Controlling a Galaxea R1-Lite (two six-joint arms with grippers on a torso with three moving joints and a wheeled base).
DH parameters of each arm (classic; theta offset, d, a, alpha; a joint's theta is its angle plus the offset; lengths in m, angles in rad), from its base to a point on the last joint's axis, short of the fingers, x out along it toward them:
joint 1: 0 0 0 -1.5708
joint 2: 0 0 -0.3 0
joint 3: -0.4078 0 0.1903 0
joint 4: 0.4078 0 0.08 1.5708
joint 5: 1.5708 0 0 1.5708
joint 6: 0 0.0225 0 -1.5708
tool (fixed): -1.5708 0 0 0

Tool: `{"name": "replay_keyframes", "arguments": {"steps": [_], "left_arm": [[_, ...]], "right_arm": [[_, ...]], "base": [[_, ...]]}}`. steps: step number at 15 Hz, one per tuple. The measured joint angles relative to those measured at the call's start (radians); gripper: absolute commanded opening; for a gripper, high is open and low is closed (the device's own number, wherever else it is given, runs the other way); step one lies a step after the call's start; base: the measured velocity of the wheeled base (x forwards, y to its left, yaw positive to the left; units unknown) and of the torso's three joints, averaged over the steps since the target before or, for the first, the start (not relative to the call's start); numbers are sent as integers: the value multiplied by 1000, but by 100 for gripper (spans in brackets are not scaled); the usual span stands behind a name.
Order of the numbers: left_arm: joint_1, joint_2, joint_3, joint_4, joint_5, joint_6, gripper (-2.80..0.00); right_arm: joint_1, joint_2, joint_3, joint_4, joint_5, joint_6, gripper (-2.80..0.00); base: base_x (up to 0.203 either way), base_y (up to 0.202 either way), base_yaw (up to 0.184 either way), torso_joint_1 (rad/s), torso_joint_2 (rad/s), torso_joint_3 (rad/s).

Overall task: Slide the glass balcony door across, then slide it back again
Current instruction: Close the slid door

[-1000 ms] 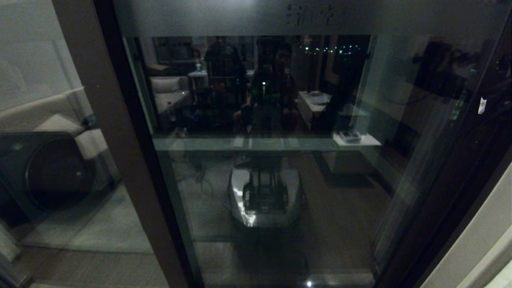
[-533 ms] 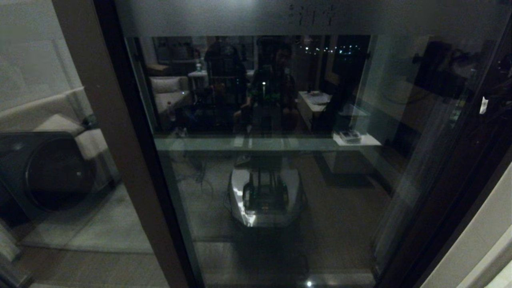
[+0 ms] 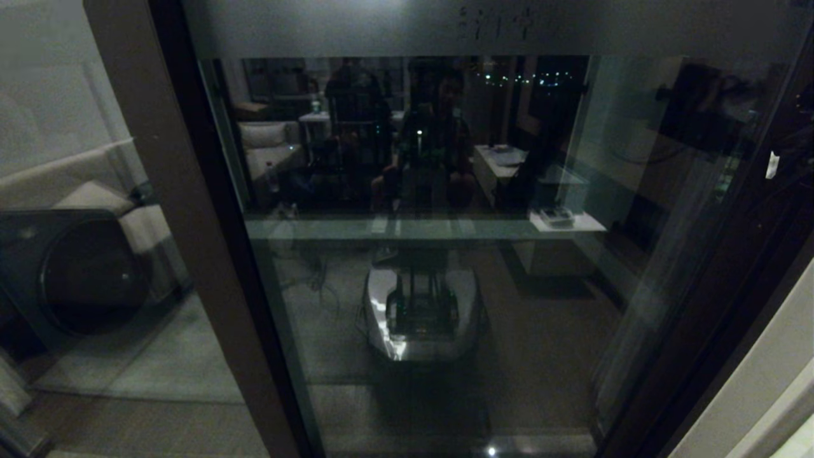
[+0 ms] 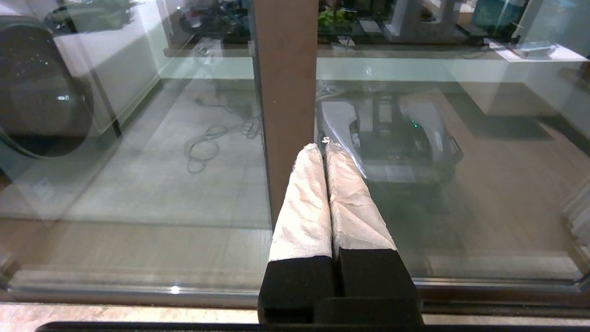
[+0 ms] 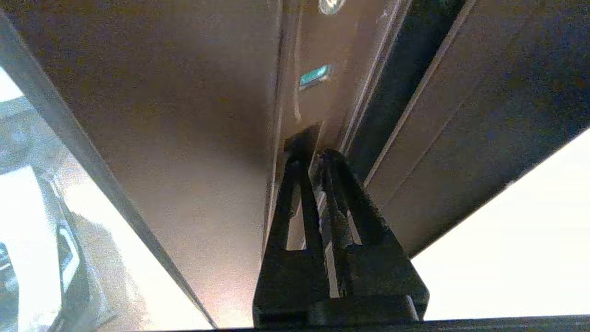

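The glass balcony door [image 3: 432,286] fills the head view, with a frosted top band [image 3: 356,28] bearing Chinese characters [image 3: 496,22]. A brown stile [image 3: 191,254] bounds it on the left and a dark stile [image 3: 731,267] on the right. Neither gripper shows in the head view. In the left wrist view my left gripper [image 4: 322,146] is shut and empty, its white-wrapped fingers [image 4: 304,203] just in front of the brown stile [image 4: 286,92]. In the right wrist view my right gripper [image 5: 313,154] is shut, its tips pressed into the groove along the edge of a brown stile [image 5: 184,115].
A washing machine drum [image 3: 82,273] stands behind the glass on the left. The robot's own base is mirrored in the pane [image 3: 420,312]. A loose cable [image 4: 207,143] lies on the balcony floor. The floor track [image 4: 138,295] runs along the bottom. A pale wall [image 3: 763,381] adjoins on the right.
The door has crept very slightly to the right; the characters and the white tag on the right stile have shifted a few pixels that way.
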Motion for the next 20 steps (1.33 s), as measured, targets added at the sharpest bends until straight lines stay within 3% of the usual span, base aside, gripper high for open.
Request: {"name": "replay_keyframes", "arguments": {"steps": [15,20], "left_arm": [[0,0,0,0,0,0,-280],[0,0,0,0,0,0,-280]], "right_arm": [[-27,26,-37,-2,5,-1,-280],[-44,-39,11,0,87,1,-280]], "base": [[0,0,0,0,0,0],[0,0,0,0,0,0]]}}
